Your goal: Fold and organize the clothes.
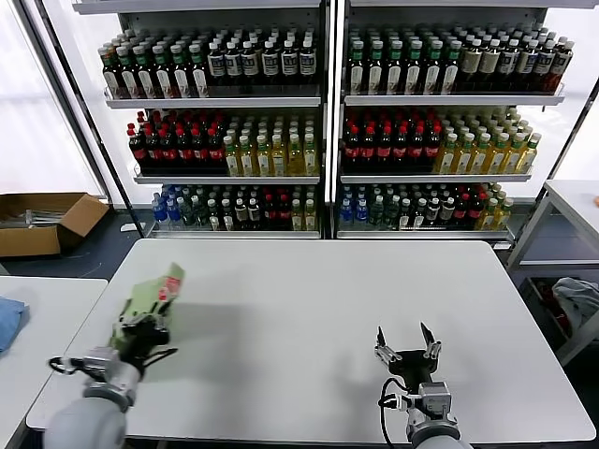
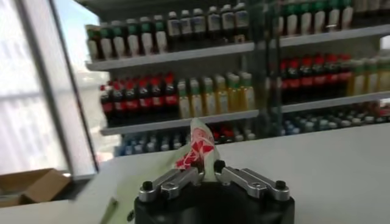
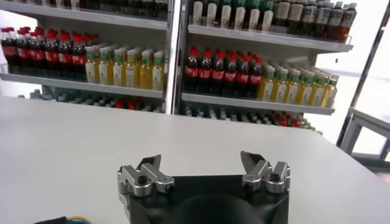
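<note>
Far left edge of the head view: a blue cloth (image 1: pixel 9 320) is noted on a side table (image 1: pixel 51 318); a cardboard box (image 1: pixel 42 222) is seen on the floor above it in the frame.

Lower left: the left gripper (image 1: pixel 142 329) is clamped on the light green polo shirt (image 1: pixel 154 297), which is held up off the white table (image 1: pixel 318 327) as a compact folded bundle, its red-and-white graphic (image 1: pixel 169 285) turned toward the upper right. In the left wrist view the fabric (image 2: pixel 198 146) is pinched between fingers (image 2: pixel 177 180) drawn close together and rises limply above them.

Handling, as judged: the garment is light, soft and without stiffness; a fold is likely to sag or slip open if gripped by a single layer. A hold across all stacked layers near a folded edge is considered safest, with the bundle lowered flat rather than dropped.

Lower right: the right gripper (image 1: pixel 404 349) is parked low over the table's near edge, its jaws spread and nothing held.

Background: shelves (image 1: pixel 323 101) stocked with bottles (image 1: pixel 393 140) are recorded across the upper frame.
</note>
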